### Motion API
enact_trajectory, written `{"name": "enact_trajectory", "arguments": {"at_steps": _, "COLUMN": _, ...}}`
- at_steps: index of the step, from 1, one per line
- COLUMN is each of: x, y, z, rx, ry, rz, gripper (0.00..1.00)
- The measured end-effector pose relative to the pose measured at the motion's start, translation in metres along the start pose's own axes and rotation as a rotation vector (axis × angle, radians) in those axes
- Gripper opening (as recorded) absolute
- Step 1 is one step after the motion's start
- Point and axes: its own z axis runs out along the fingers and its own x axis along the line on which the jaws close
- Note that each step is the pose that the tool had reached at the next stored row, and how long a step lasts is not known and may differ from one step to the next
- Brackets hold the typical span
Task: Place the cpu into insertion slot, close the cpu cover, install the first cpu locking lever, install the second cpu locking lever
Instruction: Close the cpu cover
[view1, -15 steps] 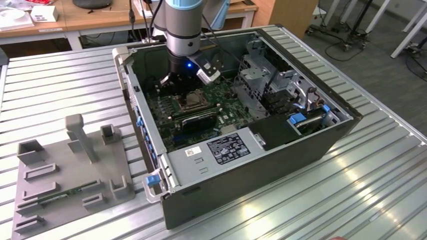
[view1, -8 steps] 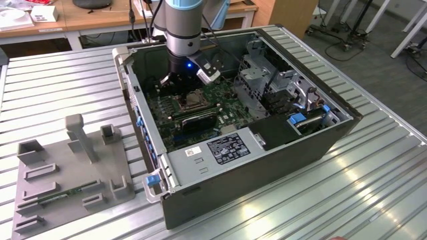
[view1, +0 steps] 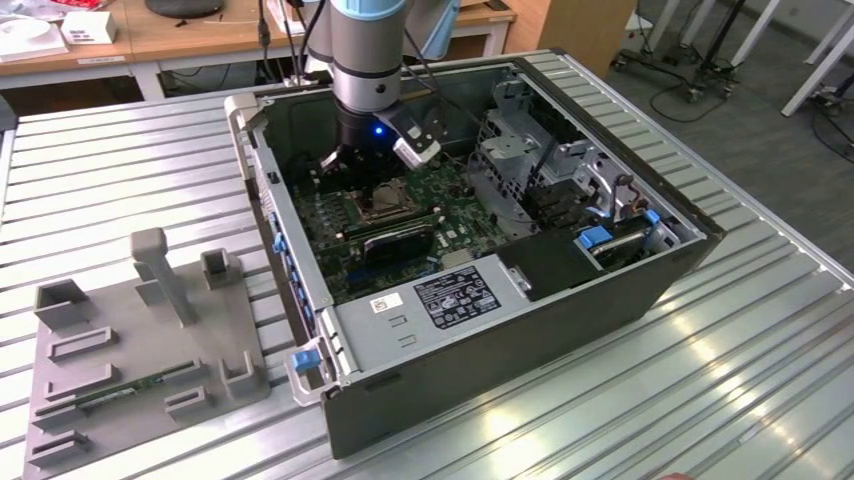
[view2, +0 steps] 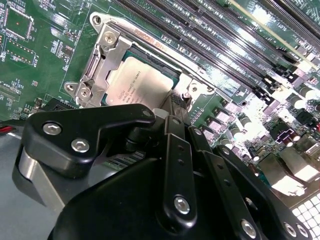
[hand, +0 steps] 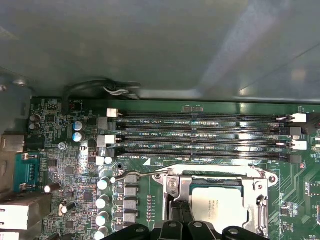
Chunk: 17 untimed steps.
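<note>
The cpu (view2: 142, 82) lies flat in the insertion slot (view2: 150, 55), silvery face up, on the green motherboard inside the open computer case (view1: 534, 330). The cpu cover (view2: 107, 50) lies down around it, and the chip (hand: 217, 202) shows through the cover's cut-out (hand: 173, 187). A thin wire locking lever (hand: 215, 167) runs along the socket edge nearest the memory slots. My gripper (view2: 176, 102) is shut, its tips low at the socket edge beside the chip, holding nothing I can see. In the exterior view the gripper (view1: 350, 170) hangs just above the socket (view1: 380, 203).
Long black memory slots (hand: 200, 135) run beside the socket. The case wall (hand: 150, 50) rises close behind them. A metal drive cage (view1: 521, 150) stands at the exterior view's right. A grey fixture plate (view1: 134, 340) with upright blocks lies on the slatted table at the exterior view's left.
</note>
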Motion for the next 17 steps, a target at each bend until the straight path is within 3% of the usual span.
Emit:
{"name": "enact_trajectory", "arguments": {"at_steps": 11, "x": 0.0000, "y": 0.0000, "z": -0.0001, "rx": -0.0001, "ry": -0.0001, "rz": 0.000, "gripper": 0.11}}
{"name": "enact_trajectory", "arguments": {"at_steps": 17, "x": -0.0001, "y": 0.0002, "z": -0.0058, "rx": -0.0004, "ry": -0.0003, "rz": 0.000, "gripper": 0.11}}
